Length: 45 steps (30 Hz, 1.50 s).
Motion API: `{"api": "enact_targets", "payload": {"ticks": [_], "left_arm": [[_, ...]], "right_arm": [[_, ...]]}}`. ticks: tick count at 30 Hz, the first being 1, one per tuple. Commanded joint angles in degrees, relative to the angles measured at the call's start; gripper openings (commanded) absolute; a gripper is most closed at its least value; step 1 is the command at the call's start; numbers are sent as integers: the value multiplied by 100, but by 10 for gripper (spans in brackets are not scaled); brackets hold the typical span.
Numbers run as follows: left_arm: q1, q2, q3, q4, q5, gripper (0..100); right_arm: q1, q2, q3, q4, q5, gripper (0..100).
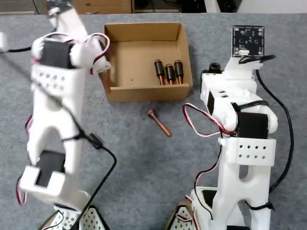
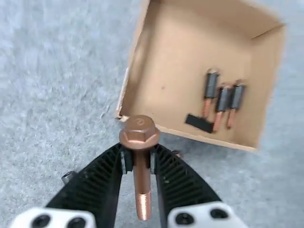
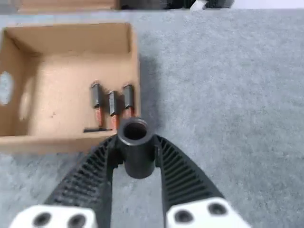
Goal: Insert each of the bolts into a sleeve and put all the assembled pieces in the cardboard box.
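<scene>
Left arm (image 1: pixel 53 96): white, stretched forward along the left side in the high view.
Left gripper (image 2: pixel 138 150): ribbed black fingers (image 2: pixel 102 180) clamped on a copper bolt (image 2: pixel 137 137); hex head just beyond the fingertips, threaded end back between the fingers.
Right arm (image 1: pixel 244 134): white, folded more upright on the right side.
Right gripper (image 3: pixel 135 142): fingers (image 3: pixel 90 175) closed around a black sleeve (image 3: pixel 135 149) held at the fingertips, its open bore facing the wrist camera.

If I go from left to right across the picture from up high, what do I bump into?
left arm → cardboard box, with three assembled pieces near its right side → right arm
</scene>
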Motion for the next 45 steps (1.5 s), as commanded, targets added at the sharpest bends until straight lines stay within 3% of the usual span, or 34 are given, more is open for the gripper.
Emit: {"api": "enact_targets", "payload": {"ticks": [1,10,14,21,28,38,45], "left_arm": [[-9,-936,185,35,-53,17],[686,-3231,1697,-18,-53,17],[730,-4066,2347,-501,-88,17],[879,-5068,3596,-1547,-88,17],[2180,-5710,4273,-2251,-114,17],[2848,-6457,5670,-3288,-958,18],[3402,-7327,7068,-3886,-1635,18]], "right_arm": [[-470,-119,-716,835,26,1],[-1464,-163,-1253,2101,18,1],[-1771,-699,-1200,2233,18,1],[-2712,-2132,-365,2180,18,1],[-2756,-3081,1130,1609,35,1],[-3538,-4558,3090,1178,18,1],[-3582,-5165,3679,862,18,1]]}}
